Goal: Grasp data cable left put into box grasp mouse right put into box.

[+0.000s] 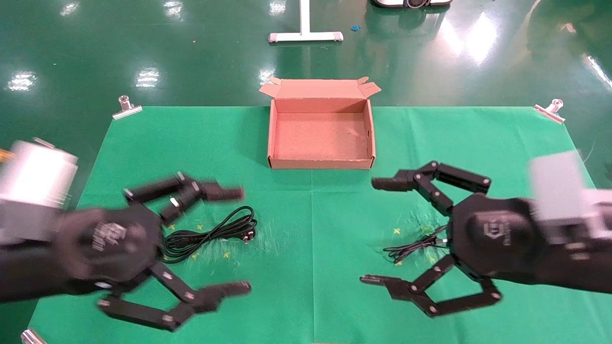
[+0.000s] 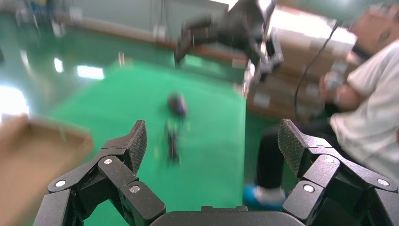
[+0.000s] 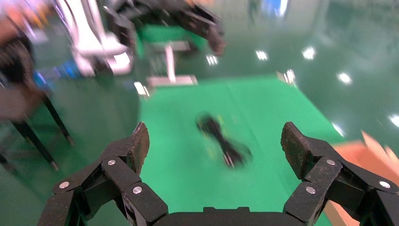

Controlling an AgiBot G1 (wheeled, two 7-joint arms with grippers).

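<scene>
The brown cardboard box (image 1: 320, 164) stands open and empty at the back middle of the green mat. The looped black data cable (image 1: 210, 234) lies front left, between the spread fingers of my left gripper (image 1: 241, 240), which is open above the mat. My right gripper (image 1: 372, 231) is open at the front right. The mouse is hidden behind it in the head view; only its thin cord (image 1: 416, 246) shows. The left wrist view shows the mouse (image 2: 178, 104) ahead of my open left gripper (image 2: 212, 141). The right wrist view shows the data cable (image 3: 221, 139) ahead of my open right gripper (image 3: 214, 141).
Metal clips (image 1: 126, 107) (image 1: 550, 110) hold the mat's back corners. A white stand foot (image 1: 305, 36) is on the floor behind the table. A person (image 2: 367, 103) sits at the table's front side. The box corner shows in the left wrist view (image 2: 33, 155).
</scene>
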